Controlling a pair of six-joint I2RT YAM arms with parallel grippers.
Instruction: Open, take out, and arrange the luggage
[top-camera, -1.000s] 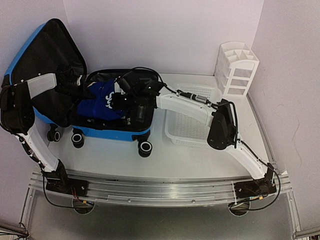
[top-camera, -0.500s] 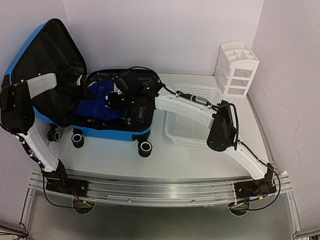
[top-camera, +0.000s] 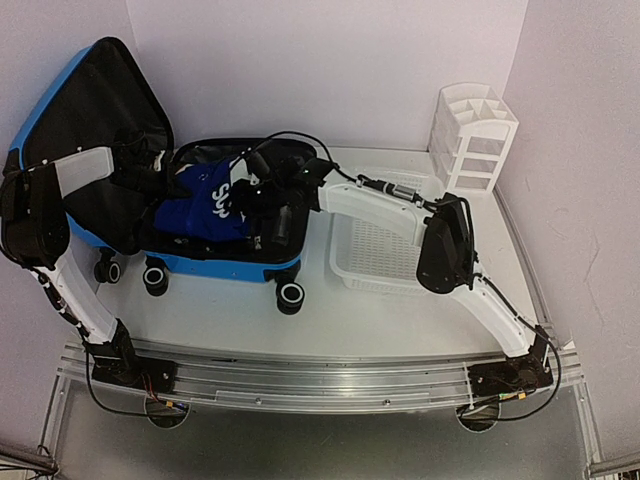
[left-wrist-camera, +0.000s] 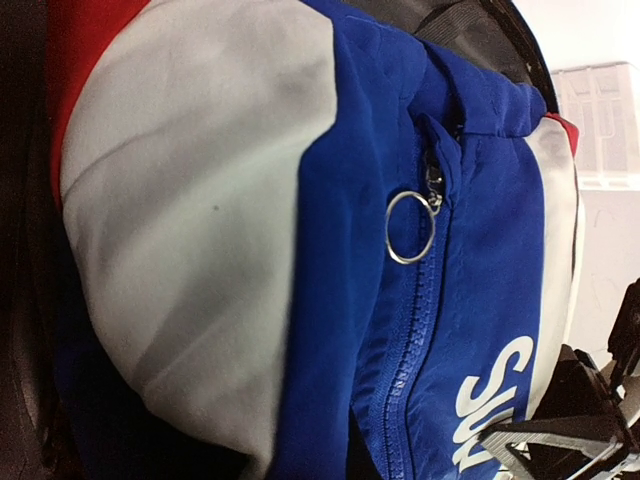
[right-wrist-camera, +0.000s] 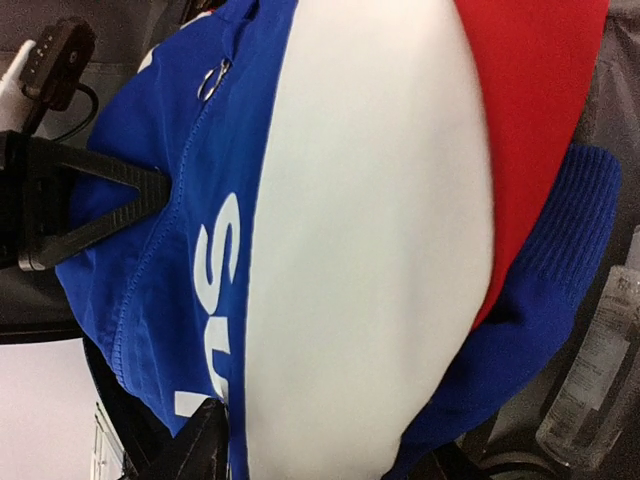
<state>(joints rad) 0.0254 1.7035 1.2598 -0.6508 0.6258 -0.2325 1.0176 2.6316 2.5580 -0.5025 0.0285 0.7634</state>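
Over open luggage (top-camera: 230, 268), right arm (top-camera: 370, 205) reaching leftward, right pincer (right-wrist-camera: 188, 305) gripping blue jacket (top-camera: 195, 212), left pincer (top-camera: 158, 180) closed

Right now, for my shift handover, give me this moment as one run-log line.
luggage: lid open | jacket: inside luggage | left pincer: shut | right pincer: astride jacket, grip unclear

Bright, even overhead light, soft shadows on the worktop (top-camera: 330, 320); close wrist views look soft, and the white panel of the jacket (right-wrist-camera: 370, 230) glares.
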